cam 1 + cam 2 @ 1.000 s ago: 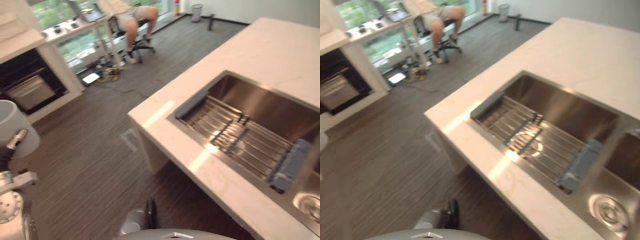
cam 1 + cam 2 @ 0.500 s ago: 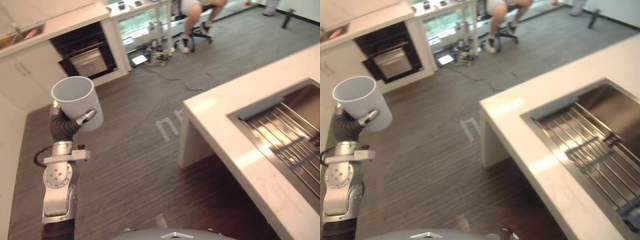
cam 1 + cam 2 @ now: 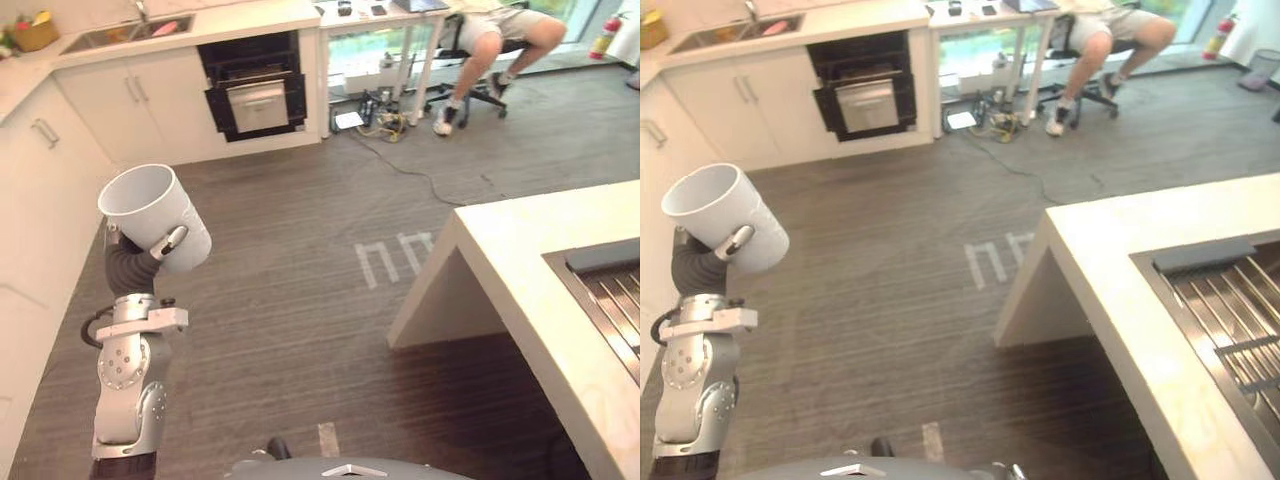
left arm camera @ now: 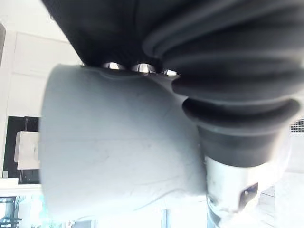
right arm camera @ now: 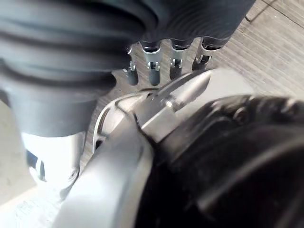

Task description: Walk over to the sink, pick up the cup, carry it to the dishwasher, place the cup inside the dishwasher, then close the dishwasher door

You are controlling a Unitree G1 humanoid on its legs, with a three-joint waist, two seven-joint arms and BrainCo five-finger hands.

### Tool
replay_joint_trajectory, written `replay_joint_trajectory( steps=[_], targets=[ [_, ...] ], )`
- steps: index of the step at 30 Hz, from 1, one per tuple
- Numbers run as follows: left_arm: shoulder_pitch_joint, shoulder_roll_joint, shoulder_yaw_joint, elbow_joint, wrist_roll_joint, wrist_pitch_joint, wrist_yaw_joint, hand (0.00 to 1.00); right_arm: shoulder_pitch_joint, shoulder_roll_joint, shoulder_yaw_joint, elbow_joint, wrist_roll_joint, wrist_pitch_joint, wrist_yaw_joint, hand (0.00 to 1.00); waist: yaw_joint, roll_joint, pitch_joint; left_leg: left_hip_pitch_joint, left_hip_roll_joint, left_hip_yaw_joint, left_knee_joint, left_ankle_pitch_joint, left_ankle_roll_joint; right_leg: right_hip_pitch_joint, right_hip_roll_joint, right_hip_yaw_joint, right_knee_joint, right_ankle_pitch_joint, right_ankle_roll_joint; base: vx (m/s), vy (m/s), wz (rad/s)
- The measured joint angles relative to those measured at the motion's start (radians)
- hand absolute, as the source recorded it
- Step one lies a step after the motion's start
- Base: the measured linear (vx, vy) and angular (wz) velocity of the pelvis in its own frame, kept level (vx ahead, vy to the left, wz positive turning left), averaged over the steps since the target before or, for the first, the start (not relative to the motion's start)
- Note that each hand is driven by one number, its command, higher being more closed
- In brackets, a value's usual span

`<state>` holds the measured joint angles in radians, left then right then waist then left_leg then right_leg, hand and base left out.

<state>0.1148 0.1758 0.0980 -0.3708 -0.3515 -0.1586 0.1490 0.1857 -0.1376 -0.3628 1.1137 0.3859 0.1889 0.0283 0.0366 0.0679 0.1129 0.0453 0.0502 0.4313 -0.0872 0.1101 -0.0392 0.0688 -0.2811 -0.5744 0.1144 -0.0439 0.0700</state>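
Cup (image 3: 158,213) is sitting tilted in the left robot hand (image 3: 133,264), fingers curling round its wall; apparently light, rigid, slippery: grip mid-wall.

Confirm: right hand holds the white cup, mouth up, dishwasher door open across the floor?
No, it's the left hand, fingers curled round the white cup, as the left eye view shows; the right hand hangs empty. Mouth up stands, but no dishwasher door lies open across the floor.

We are seeing bright daylight pouring through the far window (image 3: 975,45), glaring off the pale countertop (image 3: 520,250) and leaving the floor (image 3: 470,380) beneath it shadowed.
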Motion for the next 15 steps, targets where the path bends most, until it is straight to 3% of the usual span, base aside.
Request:
replay_joint_trajectory(
  steps=[3, 5, 6, 15],
  targets=[
    [0.000, 0.000, -0.050, 0.001, 0.005, -0.003, 0.014, 1.00, 0.016, 0.000, 0.015, 0.002, -0.033, 0.002, 0.019, 0.00, -0.016, -0.013, -0.002, -0.007, -0.005, -0.098, 0.000, 0.024, 0.010, 0.008, 0.070, 0.197, 0.001, -0.014, 0.005, -0.04, -0.071, 0.99],
    [-0.005, 0.003, -0.103, 0.026, 0.020, -0.012, 0.019, 1.00, 0.028, 0.000, 0.045, 0.000, -0.040, 0.004, 0.036, 0.00, -0.022, -0.026, -0.003, -0.012, -0.008, -0.162, 0.000, 0.036, 0.015, 0.035, 0.097, 0.226, 0.000, -0.031, 0.018, 0.00, -0.071, 0.84],
    [-0.021, 0.020, -0.153, 0.151, 0.030, 0.006, 0.044, 1.00, -0.007, 0.015, 0.155, 0.001, -0.040, 0.038, 0.105, 0.00, -0.039, -0.126, -0.032, 0.009, 0.009, -0.216, 0.000, 0.026, -0.005, 0.111, 0.131, 0.160, -0.059, -0.053, 0.015, 0.01, -0.036, 0.21],
    [-0.031, 0.020, -0.147, 0.206, -0.008, 0.007, 0.030, 1.00, -0.009, 0.012, 0.155, -0.004, -0.028, 0.059, 0.105, 0.00, -0.040, -0.115, -0.035, 0.009, 0.007, -0.215, 0.000, 0.025, -0.006, 0.110, 0.139, 0.164, -0.062, -0.054, 0.013, 0.00, 0.000, 0.00]
  ],
)
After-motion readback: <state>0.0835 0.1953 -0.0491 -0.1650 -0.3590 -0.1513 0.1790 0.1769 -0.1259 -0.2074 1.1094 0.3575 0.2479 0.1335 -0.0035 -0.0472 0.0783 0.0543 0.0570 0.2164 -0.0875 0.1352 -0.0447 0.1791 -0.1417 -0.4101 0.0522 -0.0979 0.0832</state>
